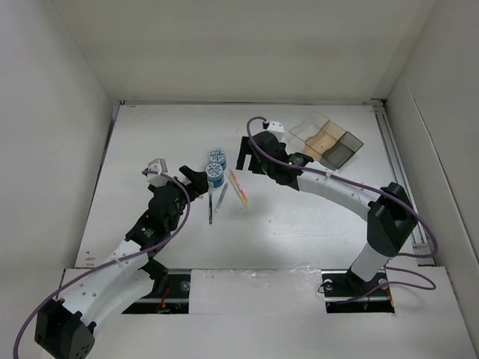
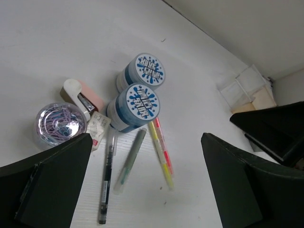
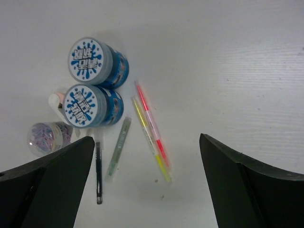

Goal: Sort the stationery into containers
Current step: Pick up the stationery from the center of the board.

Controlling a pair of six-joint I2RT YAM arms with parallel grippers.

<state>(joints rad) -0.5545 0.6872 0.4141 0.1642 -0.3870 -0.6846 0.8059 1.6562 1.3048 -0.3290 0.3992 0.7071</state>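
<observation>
— What is the biggest thing here?
— The white table, with both arms reaching in over it. The left gripper hangs just left of the stationery with its claw spread wide. The right gripper hangs just to the right, also spread wide.
— And the containers?
— The clear organizer tray sits at the far right, well apart from the rest. Some compartments are tan, some smoky grey.
— Where is the stationery?
— Mid-table. Two blue-and-white tubs stand upright, the far tub right beside the near tub. Just nearer lie a black pen and a grey pen. To their right, a yellow pen and a pink-red pen lie side by side.
— Anything smaller?
— A round clear tub of paper clips sits left of the near blue-and-white tub, with a white-and-pink piece beside it.
</observation>
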